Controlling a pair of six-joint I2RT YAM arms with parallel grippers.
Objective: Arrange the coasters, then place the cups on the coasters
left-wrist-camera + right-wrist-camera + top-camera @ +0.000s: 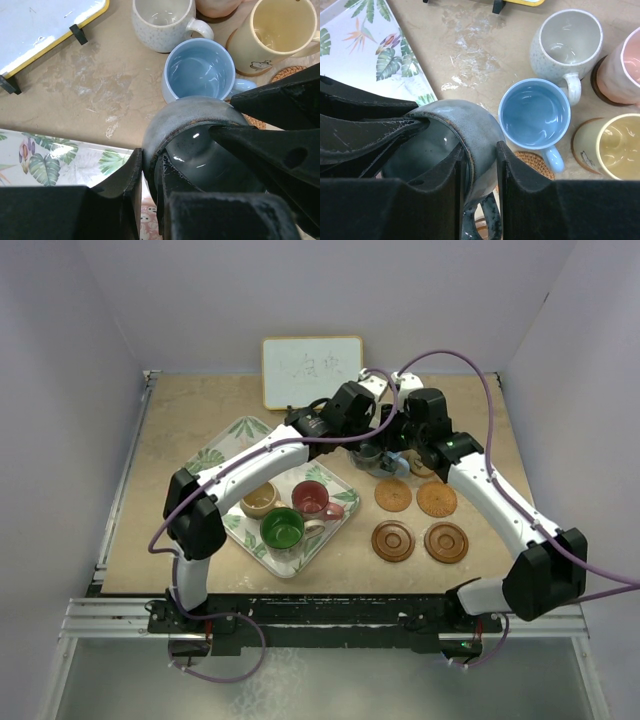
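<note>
The dark grey-blue cup (376, 454) (192, 107) (475, 125) is held by both grippers behind the bare coasters. My left gripper (149, 165) (368, 443) is shut on its rim, one finger inside and one outside. My right gripper (481, 152) (394, 454) pinches the opposite wall above the handle. A coaster (532, 161) peeks out beside the cup. Light blue (534, 114), off-white (565, 45), pink (622, 65) and yellow (615, 150) cups stand close behind. In the top view, four coasters lie bare, such as one at the front (393, 541).
The leaf-patterned tray (235, 435) at the left carries tan (260, 500), red (312, 498) and green (283, 530) cups. A small whiteboard (312, 370) leans at the back. The light blue cup (200, 70) stands well below the held cup.
</note>
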